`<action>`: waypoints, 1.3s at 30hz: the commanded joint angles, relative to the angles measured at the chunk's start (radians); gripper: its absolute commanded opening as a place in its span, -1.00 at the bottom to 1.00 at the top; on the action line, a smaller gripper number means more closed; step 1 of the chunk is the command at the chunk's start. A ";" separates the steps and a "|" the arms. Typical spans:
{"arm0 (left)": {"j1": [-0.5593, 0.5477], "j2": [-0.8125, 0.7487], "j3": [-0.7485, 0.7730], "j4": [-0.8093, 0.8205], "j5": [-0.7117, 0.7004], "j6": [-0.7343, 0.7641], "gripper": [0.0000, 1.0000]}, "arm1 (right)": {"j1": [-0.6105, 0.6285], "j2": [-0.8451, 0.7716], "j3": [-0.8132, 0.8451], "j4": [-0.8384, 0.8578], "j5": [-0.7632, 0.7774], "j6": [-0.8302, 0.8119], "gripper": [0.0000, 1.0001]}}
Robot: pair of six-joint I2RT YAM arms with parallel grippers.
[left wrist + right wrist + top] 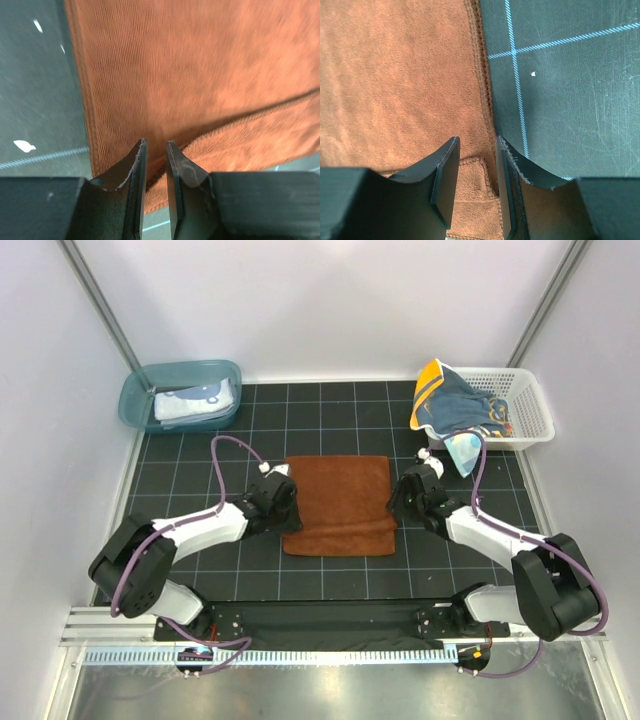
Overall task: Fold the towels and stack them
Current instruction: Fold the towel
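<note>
Left fingers [156,145]: mine, a narrow gap apart, tips at the left edge of the rust-brown towel [200,75], by its fold.
Right fingers [477,142]: parted wider, astride that towel's right hem, over a folded corner.
Rust-brown towel: flat on the black bench [250,570], between my arms.
Far left: teal tub [135,405] holding pale towels [195,402].
Far right: white basket [530,405], navy-and-yellow towel [450,400] draped over its rim.

From overhead the left hand [287,504] and right hand [397,502] each cover a side edge of the brown towel [338,505], the left hand's close view is smeared, so I can't tell whether its fingers [136,165] nip the hem, and the heaped towels [455,408] in the basket [528,400] overlap too much to count.
</note>
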 commanded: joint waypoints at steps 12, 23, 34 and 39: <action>-0.072 -0.117 -0.111 -0.033 0.062 0.050 -0.51 | 0.014 -0.049 -0.047 0.060 0.011 -0.001 -0.17; -0.120 -0.134 -0.140 -0.042 0.054 0.062 -0.52 | 0.017 -0.212 -0.088 -0.023 0.006 0.008 -0.16; -0.127 -0.132 -0.143 -0.059 0.032 0.056 -0.53 | 0.035 -0.255 -0.052 -0.063 0.002 0.007 -0.15; -0.126 -0.117 -0.151 -0.059 0.017 0.044 -0.53 | 0.038 -0.142 0.007 -0.029 0.011 -0.015 -0.15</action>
